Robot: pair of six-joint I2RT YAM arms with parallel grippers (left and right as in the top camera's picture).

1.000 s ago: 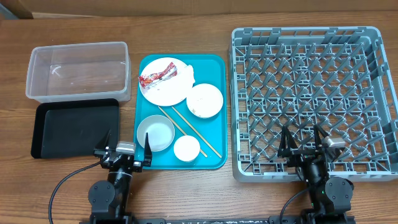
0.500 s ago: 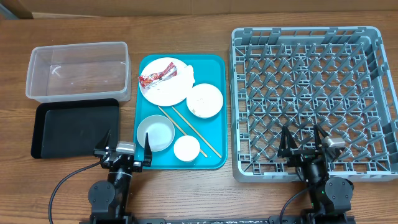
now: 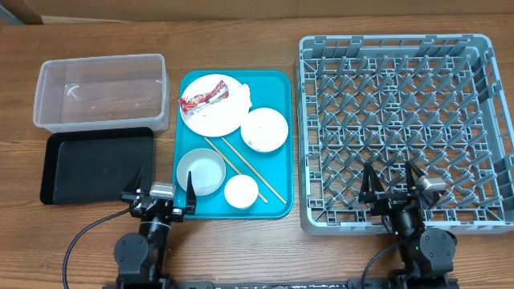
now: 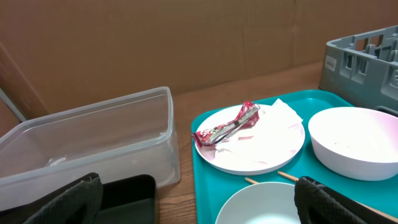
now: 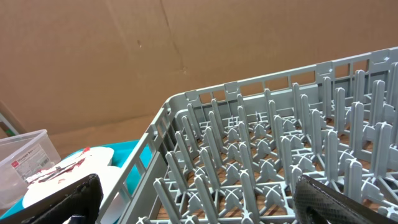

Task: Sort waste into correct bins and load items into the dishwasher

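Note:
A red-and-white wrapper and white tissue lie on the pale pink plate, also in the left wrist view. The pink bowl, grey-green bowl, white cup and two chopsticks share the teal tray. The clear tub and black tray stand at the left. The grey dish rack is at the right. My left gripper is open near the table's front, by the grey-green bowl. My right gripper is open over the rack's front edge.
The left wrist view shows the tub and the tray's left rim with a strip of bare wood between them. A brown cardboard wall stands behind the table. Black cables run from both arm bases at the front edge.

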